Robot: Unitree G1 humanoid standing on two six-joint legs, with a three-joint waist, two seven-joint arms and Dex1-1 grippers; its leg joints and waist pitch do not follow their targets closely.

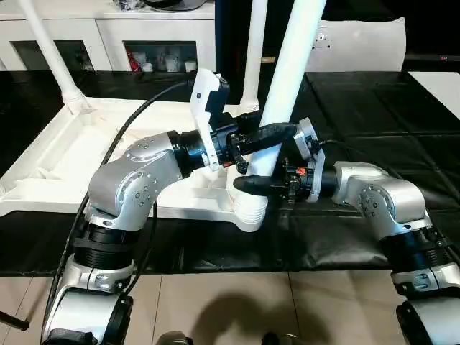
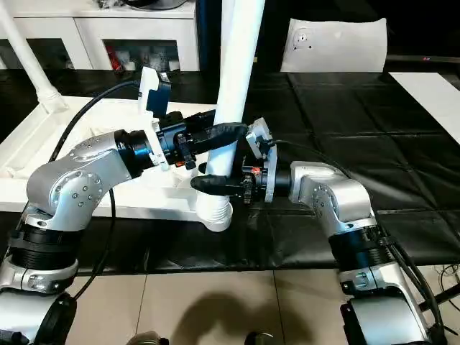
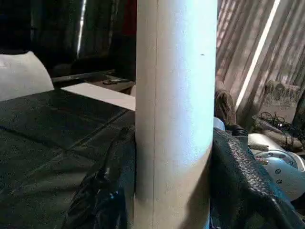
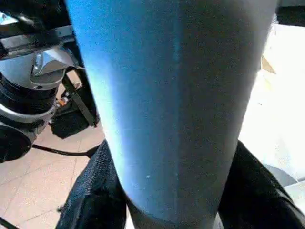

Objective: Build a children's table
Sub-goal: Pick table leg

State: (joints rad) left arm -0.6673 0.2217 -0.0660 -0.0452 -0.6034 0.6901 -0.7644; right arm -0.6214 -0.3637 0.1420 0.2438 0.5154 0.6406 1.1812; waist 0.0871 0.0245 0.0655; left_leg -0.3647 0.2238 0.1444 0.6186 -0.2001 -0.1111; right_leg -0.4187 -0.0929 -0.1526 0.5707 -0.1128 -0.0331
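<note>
The children's table top lies upside down on the black mat, ribs facing up. One white leg stands tilted in the near corner socket. My left gripper is shut on this leg from the left. Just below it, my right gripper is closed around the same leg from the right. The left wrist view has the leg between two black fingers. In the right wrist view the leg sits tightly between the fingers.
Two more legs stand in far sockets, one at the far left and one behind the held leg. A flat white panel leans at the back right. White cabinets line the back. The mat's front edge meets tiled floor.
</note>
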